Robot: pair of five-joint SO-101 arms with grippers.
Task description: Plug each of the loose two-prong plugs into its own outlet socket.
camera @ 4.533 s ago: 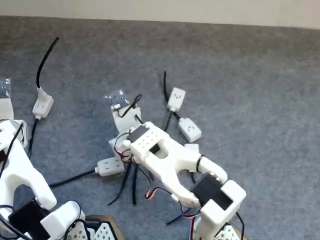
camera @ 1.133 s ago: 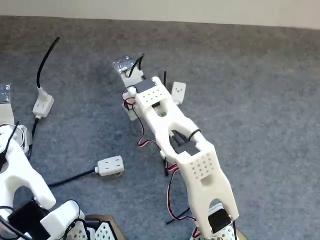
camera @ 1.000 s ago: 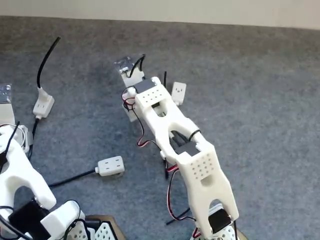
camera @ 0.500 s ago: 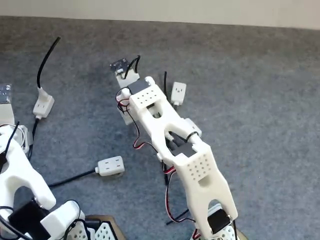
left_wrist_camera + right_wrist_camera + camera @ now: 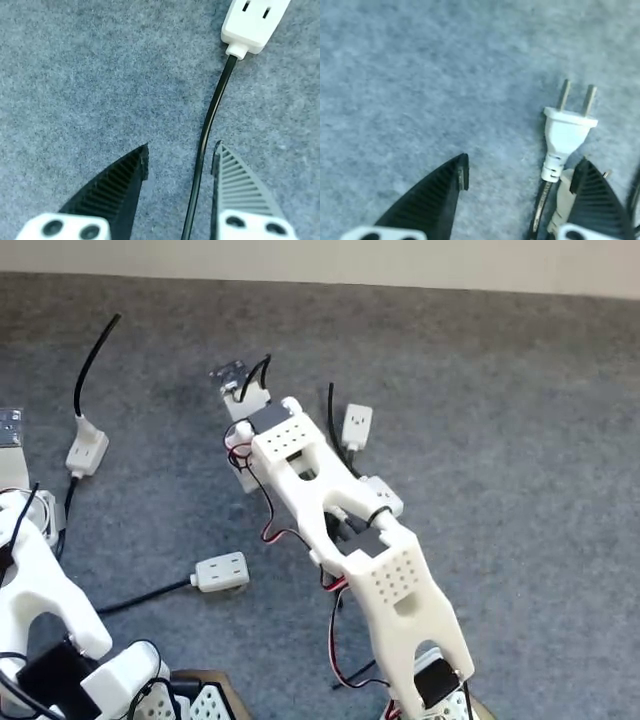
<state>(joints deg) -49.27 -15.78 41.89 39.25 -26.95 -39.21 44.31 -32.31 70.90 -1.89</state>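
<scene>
Probably light and stiff on its limp cord (image 5: 539, 212), the plug (image 5: 568, 132) lies toward three o'clock on the mat (image 5: 500, 390), beside the right gripper's (image 5: 520, 180) spread jaws; I'd pinch its flat body.

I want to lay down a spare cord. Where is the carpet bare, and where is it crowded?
Bare: the wide carpet right of the right arm, and the patch between that arm and the left outlet socket. Crowded: beside the arm's middle, where two sockets and black cords lie.

No legible txt, labels, nos. or signs on plug (image 5: 565, 132), outlet socket (image 5: 254, 22), etc.
</scene>
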